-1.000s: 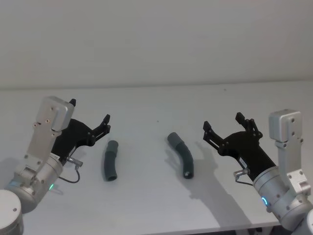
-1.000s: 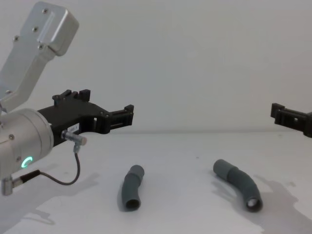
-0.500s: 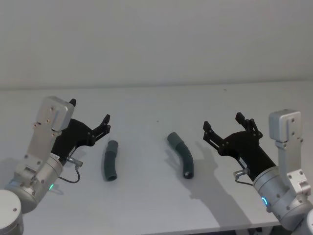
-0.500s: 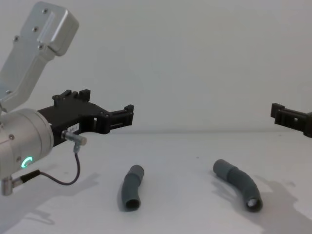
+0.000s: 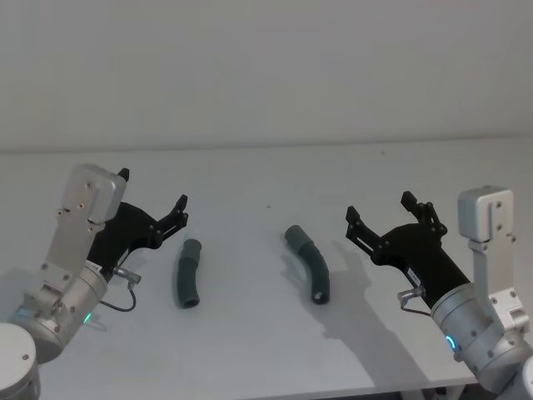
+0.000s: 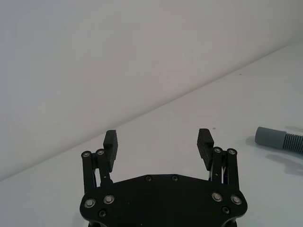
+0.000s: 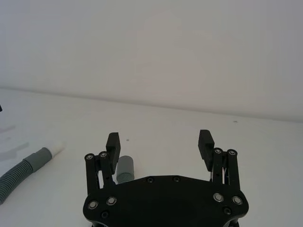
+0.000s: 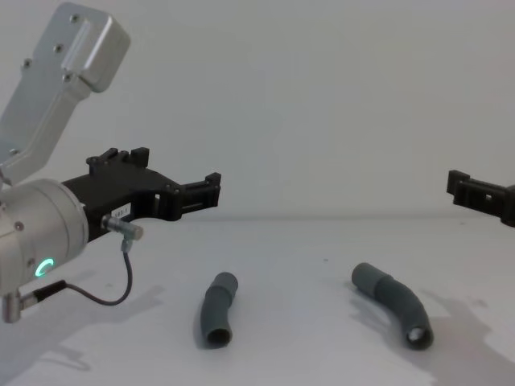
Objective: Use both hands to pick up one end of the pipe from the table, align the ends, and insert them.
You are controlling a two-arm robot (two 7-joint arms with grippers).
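Note:
Two dark-grey ribbed pipe pieces lie apart on the white table (image 5: 266,171). The left piece (image 5: 187,273) (image 8: 218,319) is gently curved; the right wrist view shows a pale patch just past its cuff. The right piece (image 5: 308,262) (image 8: 393,302) bends more, and its hollow cuff faces the front. My left gripper (image 5: 153,190) (image 6: 158,142) hovers open above the table, left of the left piece. My right gripper (image 5: 380,207) (image 7: 160,142) hovers open to the right of the right piece, whose far cuff (image 7: 125,169) shows between its fingers. Neither gripper holds anything.
A plain pale wall rises behind the table's far edge. The table's front edge runs close below both arms in the head view. A thin black cable (image 8: 96,293) hangs from the left wrist. Bare table lies between and behind the two pieces.

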